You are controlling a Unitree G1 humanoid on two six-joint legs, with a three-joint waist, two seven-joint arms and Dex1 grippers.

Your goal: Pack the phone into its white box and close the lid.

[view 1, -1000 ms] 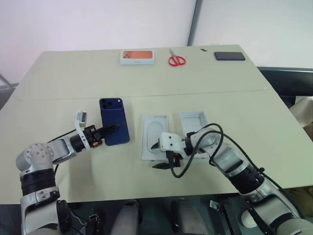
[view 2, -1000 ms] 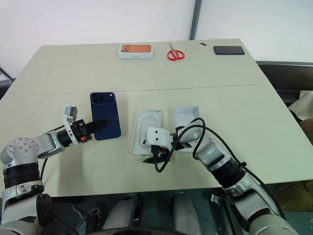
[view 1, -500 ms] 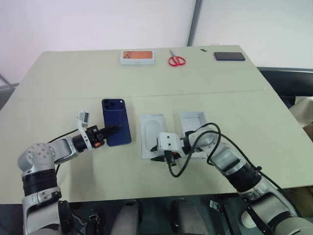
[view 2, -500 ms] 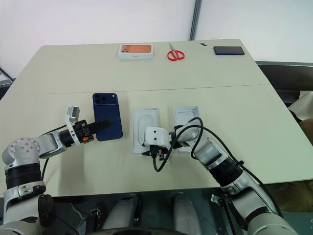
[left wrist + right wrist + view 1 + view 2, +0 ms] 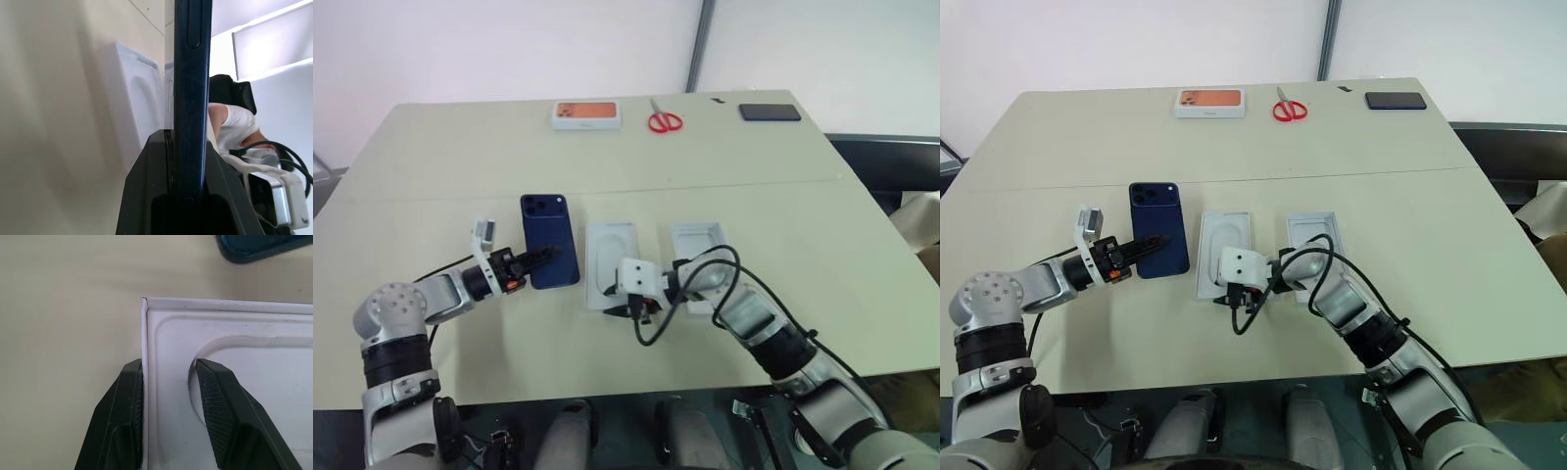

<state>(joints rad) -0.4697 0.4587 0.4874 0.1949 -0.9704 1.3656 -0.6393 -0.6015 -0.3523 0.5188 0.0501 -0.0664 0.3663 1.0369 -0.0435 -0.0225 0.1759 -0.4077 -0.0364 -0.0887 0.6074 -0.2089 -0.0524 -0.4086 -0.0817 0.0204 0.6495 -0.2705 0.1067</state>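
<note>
Leftmost, we see the left gripper (image 5: 546, 258) with its fingers clamped narrowly on the long left side of the phone (image 5: 549, 253); the left wrist view shows the dark navy edge pinched between the two black pads. Its camera cluster points toward the far side of the desk (image 5: 460, 176), and we cannot tell whether its far end touches the surface.

Just right of the phone, apart from it by a thin strip of bare desk, lies a shallow white tray with an oval recess (image 5: 611, 274). The right gripper (image 5: 613, 300) sits at that tray's near end, its fingers (image 5: 130, 396) partly closed astride the tray's side wall: one pad outside against the wall, the other inside at the rim of the recess. The corner of the tray is just beyond the pads.

Right of the tray, a second shallow white box (image 5: 702, 248) rests flat, partly covered by the right arm and its black cable.

Along the far edge lie a white box with an orange picture (image 5: 586, 115), red-handled scissors (image 5: 665, 118) and a black phone (image 5: 770, 112), well apart from the work. Broad bare desk separates them from the near row.
</note>
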